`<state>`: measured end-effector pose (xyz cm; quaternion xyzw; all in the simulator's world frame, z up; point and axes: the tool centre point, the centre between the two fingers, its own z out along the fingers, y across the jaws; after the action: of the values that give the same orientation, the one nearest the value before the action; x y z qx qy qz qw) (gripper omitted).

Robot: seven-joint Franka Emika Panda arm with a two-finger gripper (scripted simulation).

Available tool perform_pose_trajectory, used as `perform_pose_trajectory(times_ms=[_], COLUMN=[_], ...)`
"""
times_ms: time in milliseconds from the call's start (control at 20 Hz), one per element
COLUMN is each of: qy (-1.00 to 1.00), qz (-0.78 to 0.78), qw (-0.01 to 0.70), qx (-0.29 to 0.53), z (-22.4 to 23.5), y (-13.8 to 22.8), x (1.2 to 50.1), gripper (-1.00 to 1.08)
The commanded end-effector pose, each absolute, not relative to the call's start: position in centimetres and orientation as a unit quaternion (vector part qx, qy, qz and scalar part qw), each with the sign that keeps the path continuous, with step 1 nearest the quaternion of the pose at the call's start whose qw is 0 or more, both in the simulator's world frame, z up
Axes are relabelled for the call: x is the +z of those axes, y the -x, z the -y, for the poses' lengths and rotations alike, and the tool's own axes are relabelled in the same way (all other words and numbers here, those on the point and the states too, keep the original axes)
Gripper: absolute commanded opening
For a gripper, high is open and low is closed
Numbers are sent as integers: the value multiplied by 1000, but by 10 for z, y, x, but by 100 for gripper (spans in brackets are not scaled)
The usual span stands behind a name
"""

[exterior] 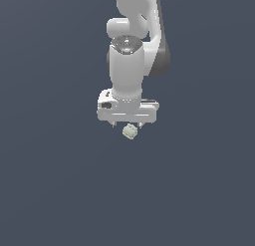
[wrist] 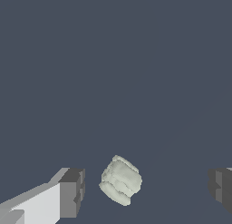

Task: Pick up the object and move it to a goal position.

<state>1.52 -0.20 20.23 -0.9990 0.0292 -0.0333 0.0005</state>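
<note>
- Hovering with gripper (wrist: 147, 187) spread wide, 2 dark pads (wrist: 74, 187) clear of the object on either side.
- Sitting between them: pale greenish-white bumpy cube (wrist: 120, 180), tilted, nearer 1 pad.

no readable text, labels or signs

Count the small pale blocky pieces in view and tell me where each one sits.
1. The pale greenish-white cube lies just under the open gripper; in the wrist view it sits between the fingers, touching neither. Nothing else could hide another.
</note>
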Motion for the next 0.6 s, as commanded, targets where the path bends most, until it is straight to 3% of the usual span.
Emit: perform_pose_trajectory(times_ms=[0, 550], qy=[999, 986], qz=[-45, -164], qw=[1, 5], qx=[-31, -18], z=[1, -8], y=[-12, 17], x=[196, 150], gripper=[100, 100])
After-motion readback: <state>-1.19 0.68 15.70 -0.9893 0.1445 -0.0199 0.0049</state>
